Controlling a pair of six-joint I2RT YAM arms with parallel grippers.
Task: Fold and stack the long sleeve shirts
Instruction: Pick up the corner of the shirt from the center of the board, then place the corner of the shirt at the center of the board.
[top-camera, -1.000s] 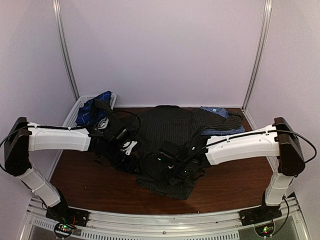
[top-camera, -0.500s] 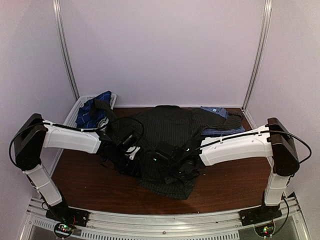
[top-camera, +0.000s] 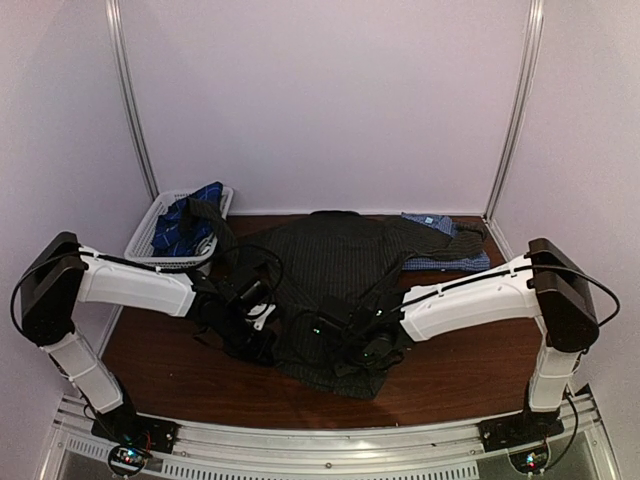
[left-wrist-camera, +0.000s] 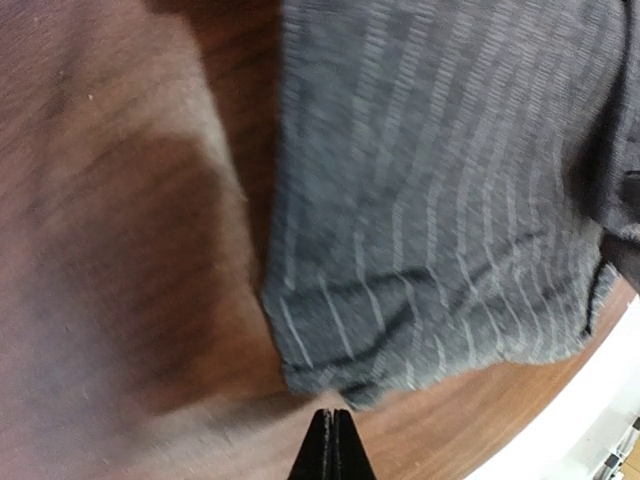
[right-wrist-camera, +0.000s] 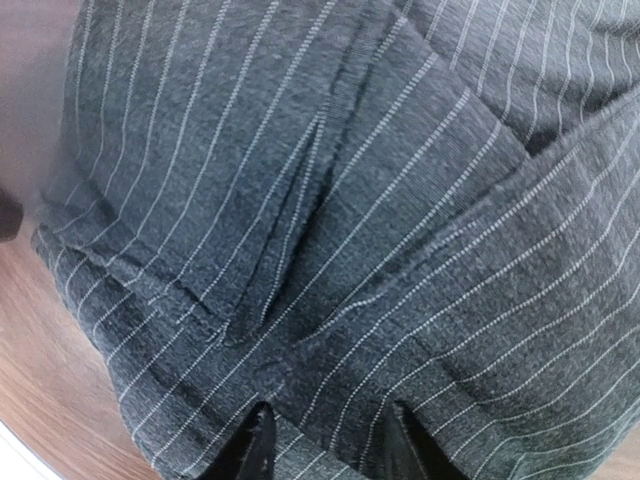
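The charcoal pinstriped long sleeve shirt (top-camera: 340, 255) lies spread over the middle of the brown table (top-camera: 460, 360). In the left wrist view its lower corner (left-wrist-camera: 420, 250) ends just ahead of my left gripper (left-wrist-camera: 331, 425). The black jaws are pressed together there, with no cloth seen between them. My right gripper (right-wrist-camera: 327, 440) is down on the same shirt (right-wrist-camera: 330, 220) near its hem. Its two fingers stand apart with pinstriped cloth between them. A blue-and-white check shirt (top-camera: 445, 250) lies at the back right. A navy plaid shirt (top-camera: 185, 225) sits in the basket.
A white mesh basket (top-camera: 145, 240) stands at the back left corner against the wall. Both arms reach low over the table's near half, with their wrists close together. Bare wood shows at the front left (top-camera: 150, 370) and front right.
Both arms have dropped lower and drawn towards the shirt's near hem. The left jaws have gone from apart to shut. The right fingers have narrowed over the cloth.
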